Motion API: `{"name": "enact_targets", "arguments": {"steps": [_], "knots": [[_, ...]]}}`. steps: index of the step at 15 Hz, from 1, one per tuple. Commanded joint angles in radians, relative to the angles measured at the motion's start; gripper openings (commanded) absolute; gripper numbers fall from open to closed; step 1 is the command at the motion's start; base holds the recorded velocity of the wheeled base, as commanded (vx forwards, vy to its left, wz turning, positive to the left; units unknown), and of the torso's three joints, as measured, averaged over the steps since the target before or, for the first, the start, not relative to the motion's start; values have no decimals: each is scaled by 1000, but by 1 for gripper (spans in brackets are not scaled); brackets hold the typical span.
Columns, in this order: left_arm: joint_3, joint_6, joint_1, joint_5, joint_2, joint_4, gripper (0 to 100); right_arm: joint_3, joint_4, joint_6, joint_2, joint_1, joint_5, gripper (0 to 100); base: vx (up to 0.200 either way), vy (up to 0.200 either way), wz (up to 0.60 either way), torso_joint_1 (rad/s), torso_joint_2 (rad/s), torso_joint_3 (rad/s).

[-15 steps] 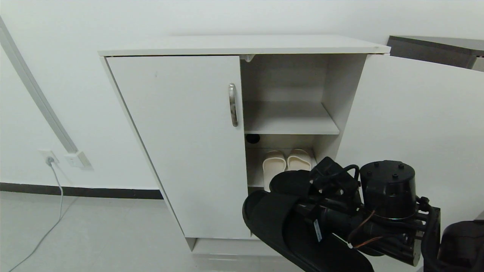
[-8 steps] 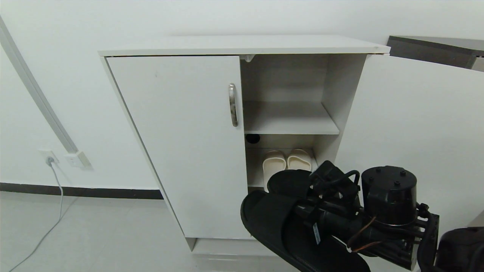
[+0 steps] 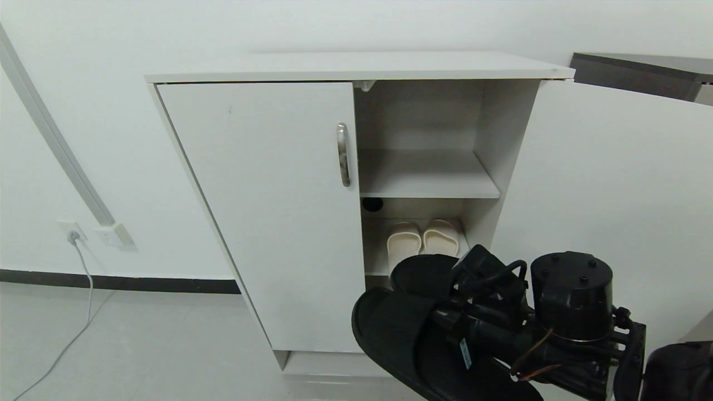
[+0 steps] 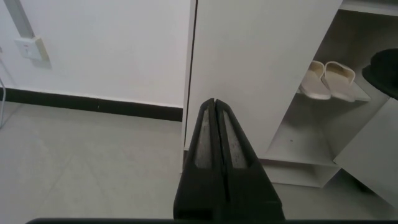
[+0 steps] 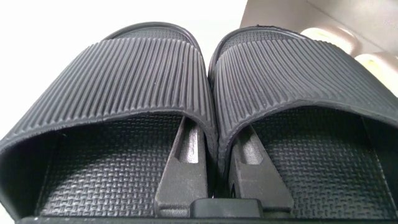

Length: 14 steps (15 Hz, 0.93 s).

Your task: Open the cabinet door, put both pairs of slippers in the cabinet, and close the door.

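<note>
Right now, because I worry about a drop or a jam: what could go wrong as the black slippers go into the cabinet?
The right gripper pinches only the black slippers' touching strap edges, so one could slip free. The white slippers already occupy the lower shelf, so pushing in there may shove them. The left door is shut; the black slipper nearest it could catch its edge.

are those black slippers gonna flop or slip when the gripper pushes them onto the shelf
Probably fairly stiff: the black slippers hold their arched straps and do not droop beyond the right gripper. Likely light, since one pinch of their inner walls carries both. The ribbed, textured surface should resist slipping in the jaws.
</note>
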Motion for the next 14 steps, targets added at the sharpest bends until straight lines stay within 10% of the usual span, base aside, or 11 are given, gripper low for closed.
{"name": "enact_targets", "arguments": {"steps": [1,10,14], "knots": [[0,-1,1,-1,1,0,0,9,-5,-4,9,5,1,0,0,0,0,0,0,0],[0,-1,1,-1,1,0,0,-11,-72,-6,61,26,-37,0,0,0,-133,-2,1,1],[0,1,1,-1,1,0,0,-355,244,187,76,172,-542,0,0,0,0,0,0,0]]}}
